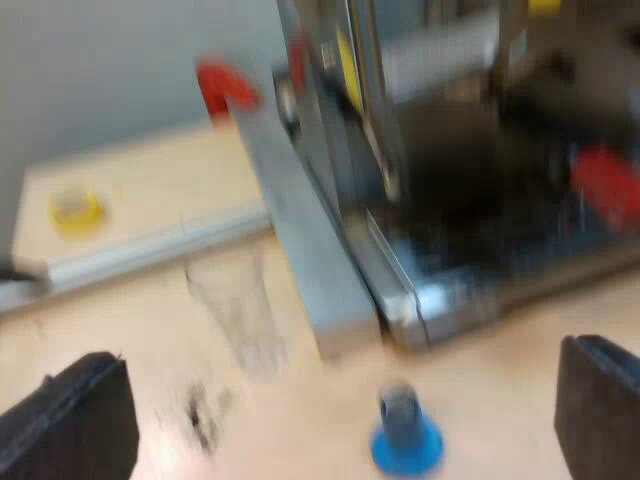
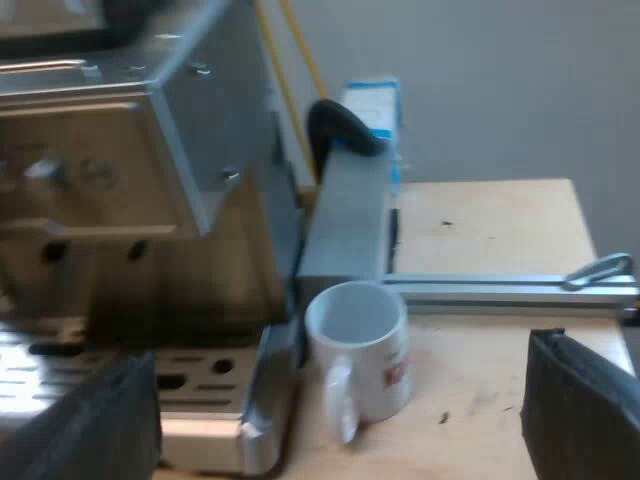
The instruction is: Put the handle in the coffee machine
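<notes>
Both claws stand wide apart and hold nothing: the left gripper (image 1: 345, 372) hangs over bare bench with its two black fingers clear of everything, and the right gripper (image 2: 342, 358) is just as wide, with the mug (image 2: 358, 345) lying in line between its fingers but untouched. A red blur at the front of the espresso machine (image 1: 440, 210), above the drip tray, looks to me like the red end of the handle (image 1: 606, 186); whether it is locked in or merely resting there I cannot tell. The worry is clutter on the way. A blue tamper (image 1: 405, 437) stands on the bench just off the machine's corner and a measuring glass (image 1: 238, 312) stands near it, so a low reach by the left arm could topple either. The mug stands just beside the tray's corner, and a careless right swing would knock it.
</notes>
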You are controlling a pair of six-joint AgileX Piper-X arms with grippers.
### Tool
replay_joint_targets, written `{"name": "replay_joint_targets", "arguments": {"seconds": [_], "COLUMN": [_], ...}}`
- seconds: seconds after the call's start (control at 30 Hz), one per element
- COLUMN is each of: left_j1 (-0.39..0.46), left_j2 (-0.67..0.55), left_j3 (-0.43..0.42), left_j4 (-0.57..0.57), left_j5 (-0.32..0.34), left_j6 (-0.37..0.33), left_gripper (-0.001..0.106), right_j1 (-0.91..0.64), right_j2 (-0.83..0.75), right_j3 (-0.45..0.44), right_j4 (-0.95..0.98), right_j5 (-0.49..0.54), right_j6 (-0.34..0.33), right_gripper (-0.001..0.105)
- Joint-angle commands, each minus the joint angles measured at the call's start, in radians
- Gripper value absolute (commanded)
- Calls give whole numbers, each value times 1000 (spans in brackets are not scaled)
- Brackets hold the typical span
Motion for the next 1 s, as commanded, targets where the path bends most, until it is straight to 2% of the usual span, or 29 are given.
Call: {"name": "replay_joint_targets", "arguments": {"seconds": [0.03, 0.07, 0.13, 0.17, 0.23, 0.3, 0.37, 0.43, 0.5, 0.63, 0.77, 0.8, 1.0], "left_j1": [19, 18, 18, 18, 18, 18, 18, 18, 18, 15, -1, -14, -34], "left_j2": [-138, -142, -142, -142, -140, -139, -139, -139, -139, -130, -129, -129, -129], "left_j3": [2, 3, 3, 3, 19, 32, 78, 135, 170, 249, 280, 309, 369], "left_j4": [59, 58, 48, 43, -46, -99, -244, -367, -412, -420, -422, -420, -392], "left_j5": [-5, 2, 5, -3, -30, -39, -42, -45, -46, -46, -46, -46, -46], "left_j6": [4, 4, 4, 4, 0, -9, -53, -90, -97, -110, -110, -110, -108], "left_gripper": [85, 85, 85, 85, 85, 85, 85, 85, 85, 85, 85, 85, 85], "right_j1": [1, 7, 22, 23, 41, 53, 64, 64, 64, 64, 64, 64, 64], "right_j2": [-74, -66, -66, -68, -63, -63, -63, -63, -63, -63, -61, -61, -61], "right_j3": [17, 10, 25, 32, 53, 75, 99, 133, 161, 225, 285, 297, 425], "right_j4": [87, 121, 144, 134, 80, 32, -16, -70, -100, -128, -128, -128, -128], "right_j5": [-40, -61, -178, -203, -233, -232, -201, -115, -48, 19, 23, 23, 31], "right_j6": [-24, -39, -105, -110, -106, -88, -65, -5, 37, 78, 84, 84, 84], "right_gripper": [75, 75, 75, 75, 75, 75, 75, 75, 75, 75, 75, 75, 75]}}
